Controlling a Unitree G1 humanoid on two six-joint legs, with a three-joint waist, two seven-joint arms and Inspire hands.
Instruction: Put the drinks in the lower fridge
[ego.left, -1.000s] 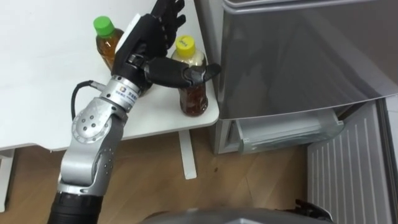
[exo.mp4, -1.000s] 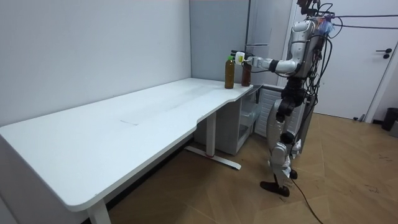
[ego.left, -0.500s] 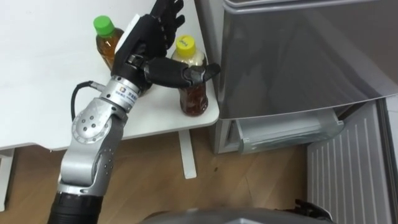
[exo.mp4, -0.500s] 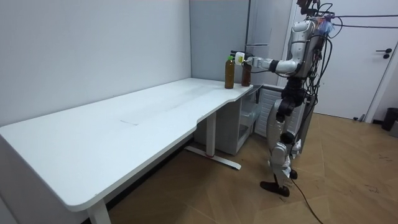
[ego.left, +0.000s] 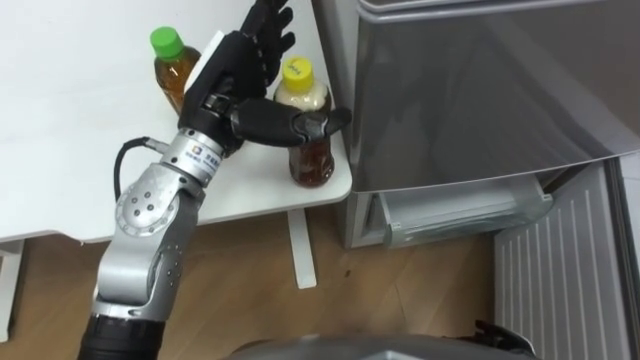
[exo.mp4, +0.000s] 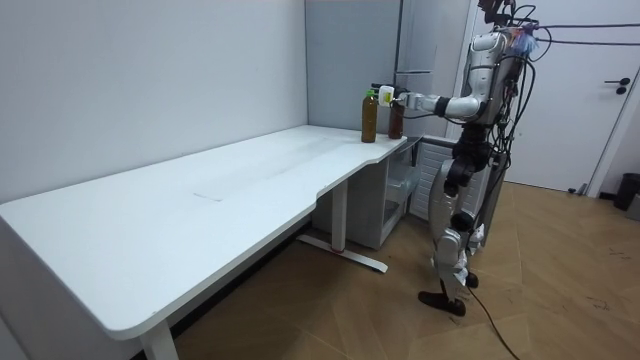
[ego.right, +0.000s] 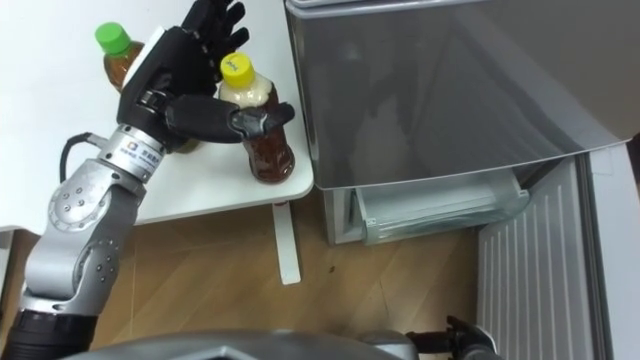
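Observation:
A yellow-capped tea bottle (ego.left: 308, 135) stands upright at the white table's (ego.left: 70, 150) right front corner, right beside the fridge. A green-capped tea bottle (ego.left: 170, 68) stands a little further left and back. My left hand (ego.left: 232, 68) is raised between the two, fingers straight and pointing up behind the yellow-capped bottle, thumb laid across its front. In the room view I stand at the table's end with the left arm stretched towards the bottles (exo.mp4: 383, 115). A dark bit low at the right, seemingly my right hand (ego.right: 450, 338), sits at the picture's bottom edge.
The grey fridge (ego.left: 480, 90) stands against the table's right edge. Its lower compartment is open, with a clear drawer (ego.left: 460, 212) showing and the door's ribbed inner side (ego.left: 565, 285) swung out at the right. Wooden floor (ego.left: 380, 300) lies below.
My left hand has shifted slightly to the left and its thumb has settled lower across the yellow-capped bottle. Both bottles stand where they were.

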